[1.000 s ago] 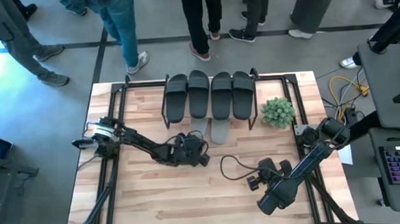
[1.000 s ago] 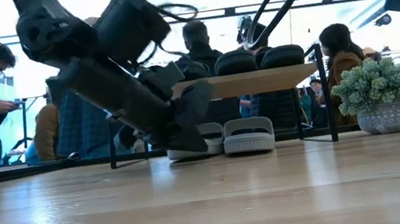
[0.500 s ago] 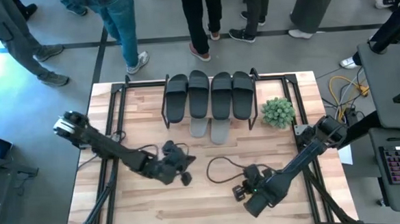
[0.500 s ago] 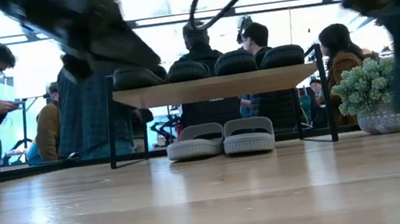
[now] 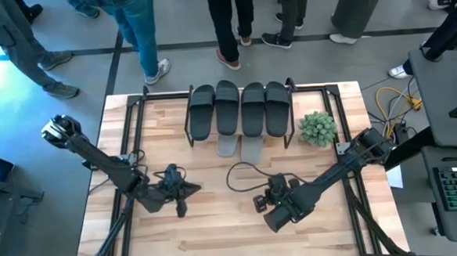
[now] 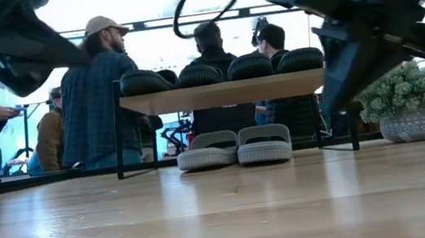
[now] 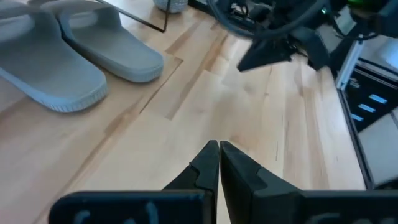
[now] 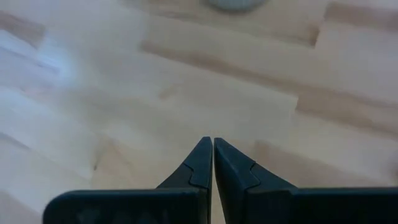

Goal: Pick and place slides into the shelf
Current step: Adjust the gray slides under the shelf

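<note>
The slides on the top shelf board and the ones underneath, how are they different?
The four top slides are dark, and the two bottom slides are light grey. The top slides fill the upper board of the shelf in a row, while the bottom slides sit as a pair in the middle. All share one shape and stand side by side.

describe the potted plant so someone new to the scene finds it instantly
Start at the shelf at the table's far edge, with four dark slides on top. The plant stands on the table just off the shelf's end on the right arm's side. It is the only green, bushy thing there, in a pale pot; the footwear near it is grey or black.
</note>
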Motion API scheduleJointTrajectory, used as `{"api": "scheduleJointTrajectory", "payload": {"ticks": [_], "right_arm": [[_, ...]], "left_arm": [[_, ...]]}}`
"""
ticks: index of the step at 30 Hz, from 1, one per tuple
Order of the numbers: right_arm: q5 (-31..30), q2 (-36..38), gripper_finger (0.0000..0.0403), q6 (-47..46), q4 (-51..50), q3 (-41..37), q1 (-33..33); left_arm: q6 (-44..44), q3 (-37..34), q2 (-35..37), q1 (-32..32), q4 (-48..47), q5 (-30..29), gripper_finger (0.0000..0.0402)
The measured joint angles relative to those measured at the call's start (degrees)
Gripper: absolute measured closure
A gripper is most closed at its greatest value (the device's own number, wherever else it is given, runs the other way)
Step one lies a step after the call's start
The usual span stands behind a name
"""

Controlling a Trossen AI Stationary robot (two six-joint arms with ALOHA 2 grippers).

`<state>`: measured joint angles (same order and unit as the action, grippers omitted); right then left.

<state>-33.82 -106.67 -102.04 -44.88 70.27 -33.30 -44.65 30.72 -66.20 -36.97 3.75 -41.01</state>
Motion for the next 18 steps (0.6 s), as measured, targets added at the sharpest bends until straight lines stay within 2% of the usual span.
{"api": "scheduleJointTrajectory", "payload": {"ticks": [4,9,18], "right_arm": [[-3.48,0.00,0.0395,2.41,0.05,0.25,0.91],[-3.59,0.00,0.0394,4.47,0.16,-0.12,4.99],[-3.72,0.00,0.0394,13.57,1.14,-0.13,12.39]], "left_arm": [[-0.04,-3.44,3.12,-1.63,0.01,0.00,0.0402],[-1.35,-7.28,5.61,-2.14,0.22,-0.01,0.0402],[-1.54,-11.07,7.16,-2.14,-0.09,-0.17,0.0402]]}}
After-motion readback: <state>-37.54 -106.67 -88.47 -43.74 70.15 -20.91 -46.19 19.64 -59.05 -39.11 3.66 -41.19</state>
